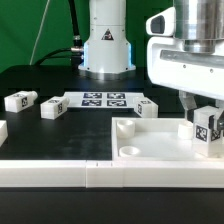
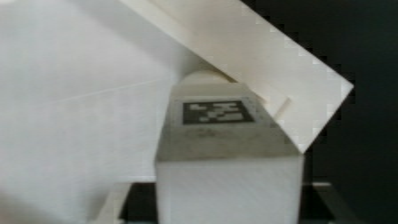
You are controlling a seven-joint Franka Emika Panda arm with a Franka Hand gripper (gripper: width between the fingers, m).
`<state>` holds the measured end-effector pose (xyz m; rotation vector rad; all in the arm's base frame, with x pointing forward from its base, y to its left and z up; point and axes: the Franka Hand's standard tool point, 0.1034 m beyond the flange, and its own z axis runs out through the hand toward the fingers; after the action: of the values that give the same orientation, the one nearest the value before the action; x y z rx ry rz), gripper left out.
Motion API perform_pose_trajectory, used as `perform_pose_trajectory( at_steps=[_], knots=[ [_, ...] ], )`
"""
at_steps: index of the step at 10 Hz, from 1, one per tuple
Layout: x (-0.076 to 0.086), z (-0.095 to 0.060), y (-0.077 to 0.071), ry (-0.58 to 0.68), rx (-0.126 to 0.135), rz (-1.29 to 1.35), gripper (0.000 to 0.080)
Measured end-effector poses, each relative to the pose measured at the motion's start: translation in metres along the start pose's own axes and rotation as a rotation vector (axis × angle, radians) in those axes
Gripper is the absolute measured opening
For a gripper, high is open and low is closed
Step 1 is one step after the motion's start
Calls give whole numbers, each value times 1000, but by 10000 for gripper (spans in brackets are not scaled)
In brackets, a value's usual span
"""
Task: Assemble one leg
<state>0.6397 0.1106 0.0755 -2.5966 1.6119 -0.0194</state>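
On the black counter, far from the robot's hand toward the exterior view's left, lies a small white plastic block with a black-and-white tag, and a second block of the same kind lies a little nearer to the hand. Between these and the hand, further back, the thin flat white marker board rests on the counter with several square tags on it. Another small white tagged block lies just beside this board, on the side toward the hand. Below the hand lies the large flat white square panel with a round hole near its corner; a long white rail runs along the front edge of the counter.

The hand is at the exterior view's right, under the big white wrist housing. Its two fingers are clamped on the leg, a small white plastic rectangular post with a black-and-white square tag, held upright. The lower end of the leg is at the panel's near right corner; whether it touches the panel I cannot tell.

In the wrist view the leg fills the middle, tag facing the camera, with the white panel behind it.
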Motion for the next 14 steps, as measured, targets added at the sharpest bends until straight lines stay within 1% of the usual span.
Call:
perform_pose_trajectory(
  at_steps=[1, 2, 6, 8, 9, 10, 11, 12, 14],
  knots=[
    [-1, 0, 1, 4, -3, 161, 291],
    [-2, 0, 2, 5, -4, 249, 291],
    [-2, 1, 3, -12, -6, 466, 291],
    [-2, 1, 3, -12, -6, 441, 291],
    [-2, 1, 3, -14, -11, 398, 483],
    [-2, -1, 4, -20, -24, 370, 483],
    [-2, -1, 4, -21, -27, 269, 615],
    [-3, -1, 5, -29, -35, 145, 642],
    [-5, -2, 5, -38, -46, -84, 648]
  ],
)
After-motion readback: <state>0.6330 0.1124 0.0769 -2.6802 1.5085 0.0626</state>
